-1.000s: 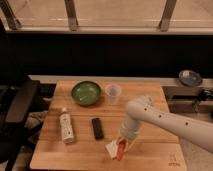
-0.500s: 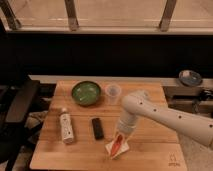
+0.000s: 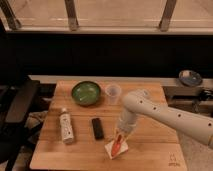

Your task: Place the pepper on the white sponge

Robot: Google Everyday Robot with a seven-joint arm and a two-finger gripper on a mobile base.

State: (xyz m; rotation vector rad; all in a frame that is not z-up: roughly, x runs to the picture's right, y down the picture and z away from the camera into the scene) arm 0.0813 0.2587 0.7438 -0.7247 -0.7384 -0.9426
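The table (image 3: pixel 145 145) carries everything: a green bowl (image 3: pixel 85 93) and a clear cup (image 3: pixel 113 93) at the back, a white bottle (image 3: pixel 65 131) lying at the left, a black bar (image 3: pixel 97 128) near the middle. The arm (image 3: pixel 165 116) reaches in from the right and bends down toward the front edge. There the sponge (image 3: pixel 116 148) lies flat, and the pepper (image 3: pixel 117 143) rests along it, slim end toward the front.

The gripper (image 3: pixel 121 132) sits at the pepper's upper end. Whether its fingers are apart or together on the pepper I cannot tell.

The step in hand looks like the grip; the release is still to come. To do it well, the pepper should bear fully on the sponge before the fingers part, lying along the sponge's length so that it does not roll off an edge. The withdrawal should go straight up, not sideways, since a dragging finger could flick so light a thing, or shift the sponge toward the table's front edge.

Against the frame half a second ago, the gripper has shifted slightly to the side and is no higher over the sponge. The pepper shows more fully, and lies where it lay. Bowl, cup, bottle and bar are unmoved.
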